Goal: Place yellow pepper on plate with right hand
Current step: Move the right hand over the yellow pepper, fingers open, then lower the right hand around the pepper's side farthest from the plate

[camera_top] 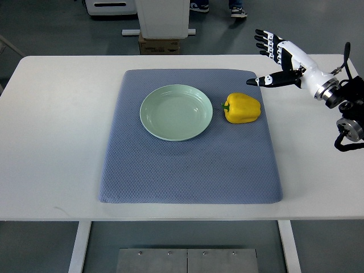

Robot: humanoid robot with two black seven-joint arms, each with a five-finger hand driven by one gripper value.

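Surface: white table [51,142] is carrying a grey mat [187,170], with floor showing beyond.
Mat: plate [177,112] is sitting near its middle, empty.
Pepper [242,108]: lying on the mat just beside the plate, at the plate's 3 o'clock, stem pointing toward the plate.
Right hand [278,60]: hovering apart from the pepper, fingers spread, holding nothing.
Key relation: pepper is lying at the hand's 7 o'clock.
Left hand: not showing.
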